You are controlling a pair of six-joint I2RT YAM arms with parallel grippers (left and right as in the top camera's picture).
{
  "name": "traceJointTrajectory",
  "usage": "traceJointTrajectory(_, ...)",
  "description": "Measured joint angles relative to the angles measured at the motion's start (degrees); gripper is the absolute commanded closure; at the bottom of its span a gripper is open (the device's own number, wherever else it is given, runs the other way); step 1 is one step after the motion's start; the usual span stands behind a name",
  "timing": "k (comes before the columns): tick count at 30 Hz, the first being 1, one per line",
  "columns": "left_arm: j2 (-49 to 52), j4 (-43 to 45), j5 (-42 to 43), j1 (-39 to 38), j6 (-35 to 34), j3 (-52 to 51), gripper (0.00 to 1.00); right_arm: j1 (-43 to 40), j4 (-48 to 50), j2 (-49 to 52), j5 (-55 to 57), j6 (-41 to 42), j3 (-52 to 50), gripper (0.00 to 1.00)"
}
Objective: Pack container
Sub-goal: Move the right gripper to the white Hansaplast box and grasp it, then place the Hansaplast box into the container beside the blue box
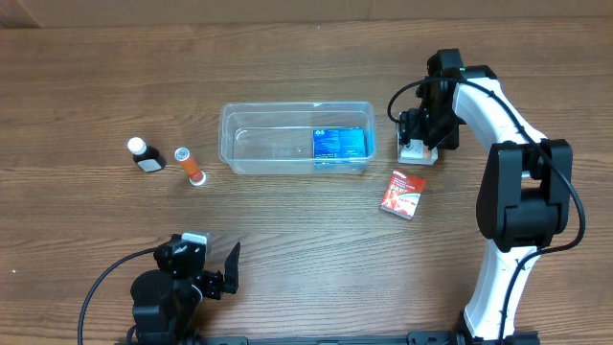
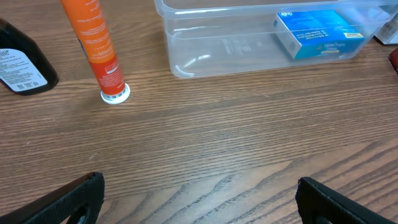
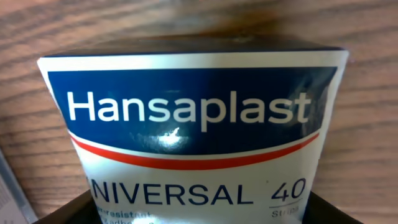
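Container (image 1: 287, 105), just left of right fingers (image 3: 351, 214), untouched

The plaster box (image 3: 193, 143) in the right wrist view bears the brand "Hansaplast" in white letters on a dark blue band, above a red curved stripe. Below it, on the white part, stand "UNIVERSAL" and the number "40", with smaller lines cut off at the edge. Print on the blue box (image 2: 318, 34), the dark bottle's label (image 2: 18, 67), the orange tube (image 2: 96, 46) and the red box (image 1: 402, 194) is too small to read.
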Motion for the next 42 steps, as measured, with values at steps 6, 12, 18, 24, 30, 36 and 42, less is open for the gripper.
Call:
traceJointTrajectory(6,0.0,0.0,0.0,0.0,0.0,0.0,0.00,-0.1,-6.0,-0.2,3.0,-3.0,7.3,0.24)
traceJointTrajectory(12,0.0,0.0,0.0,0.0,0.0,0.0,0.00,0.5,-12.9,-4.1,3.5,-10.8,14.5,0.23)
traceJointTrajectory(18,0.0,0.0,0.0,0.0,0.0,0.0,0.00,4.5,-14.6,-11.1,-1.8,-20.7,16.2,0.23)
traceJointTrajectory(24,0.0,0.0,0.0,0.0,0.0,0.0,0.00,10.0,-16.1,-12.0,-6.6,-30.4,16.3,0.20)
traceJointTrajectory(30,0.0,0.0,0.0,0.0,0.0,0.0,0.00,16.1,-17.6,-12.0,-7.9,-43.5,16.3,0.11)
traceJointTrajectory(36,0.0,0.0,0.0,0.0,0.0,0.0,0.00,17.3,-15.2,-12.0,-8.8,-52.9,16.3,0.08)
traceJointTrajectory(42,0.0,0.0,0.0,0.0,0.0,0.0,0.00,17.3,-11.6,-12.0,-9.3,-54.5,16.1,0.09)
